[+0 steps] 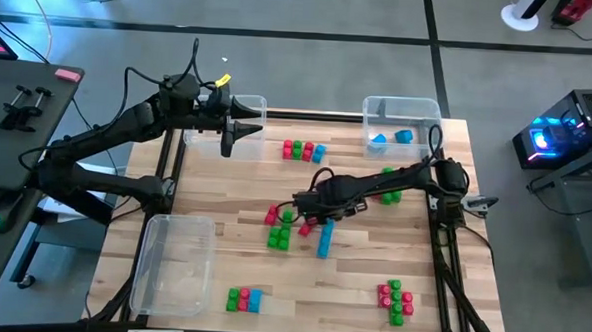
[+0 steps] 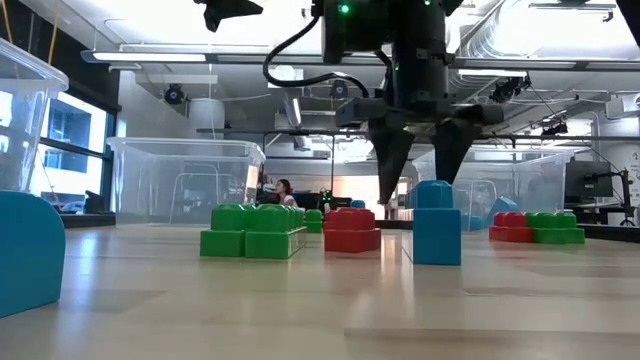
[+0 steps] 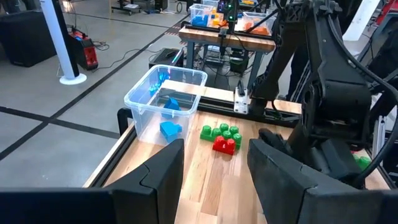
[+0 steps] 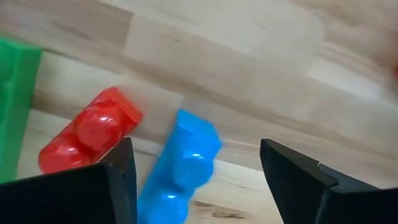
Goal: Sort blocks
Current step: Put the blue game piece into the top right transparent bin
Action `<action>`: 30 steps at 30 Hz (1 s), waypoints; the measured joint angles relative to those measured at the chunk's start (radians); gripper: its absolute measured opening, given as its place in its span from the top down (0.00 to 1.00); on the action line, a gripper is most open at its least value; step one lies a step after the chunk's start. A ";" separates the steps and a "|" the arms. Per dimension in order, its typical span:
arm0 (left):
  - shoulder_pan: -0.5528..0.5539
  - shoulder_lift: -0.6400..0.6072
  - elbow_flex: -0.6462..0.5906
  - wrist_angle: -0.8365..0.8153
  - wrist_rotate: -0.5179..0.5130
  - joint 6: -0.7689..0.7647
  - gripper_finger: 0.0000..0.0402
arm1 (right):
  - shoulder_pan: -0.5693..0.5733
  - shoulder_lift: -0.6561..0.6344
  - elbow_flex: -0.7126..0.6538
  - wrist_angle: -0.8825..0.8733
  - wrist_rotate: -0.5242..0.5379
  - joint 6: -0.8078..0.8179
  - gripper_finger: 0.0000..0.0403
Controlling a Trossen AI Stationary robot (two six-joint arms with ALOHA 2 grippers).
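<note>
Small studded blocks in red, green and blue lie in clusters on the wooden table. My right gripper [image 1: 312, 215] is open at mid-table, pointing down over a long blue block [image 1: 325, 239]. In the right wrist view this blue block [image 4: 181, 165] lies between the open fingers with gaps on both sides, next to a red block [image 4: 87, 138]. In the low view the right gripper [image 2: 420, 190] stands just above and behind the blue block [image 2: 436, 225]. My left gripper [image 1: 240, 126] is open and raised at the far-left bin [image 1: 250, 108], holding nothing.
A clear bin [image 1: 403, 113] at the far right holds blue blocks [image 1: 389, 139]. Another clear bin [image 1: 177, 266] sits at the near left. Block clusters lie at the far middle [image 1: 305, 151], near middle [image 1: 242, 300], near right [image 1: 397, 301] and beside the right gripper [image 1: 281, 230].
</note>
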 joint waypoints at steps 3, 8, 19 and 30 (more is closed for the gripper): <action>0.000 0.000 0.000 0.000 0.000 0.000 0.58 | 0.008 -0.002 0.035 -0.071 0.002 0.000 0.44; 0.000 0.000 0.000 0.000 0.000 0.000 0.58 | 0.040 -0.004 0.034 -0.073 -0.069 0.057 0.44; 0.000 0.000 0.000 0.000 0.000 0.000 0.58 | 0.091 -0.001 -0.057 0.138 -0.116 0.310 0.44; 0.000 0.000 0.000 0.001 0.000 0.025 0.58 | 0.130 0.002 -0.183 0.209 -0.121 0.396 0.46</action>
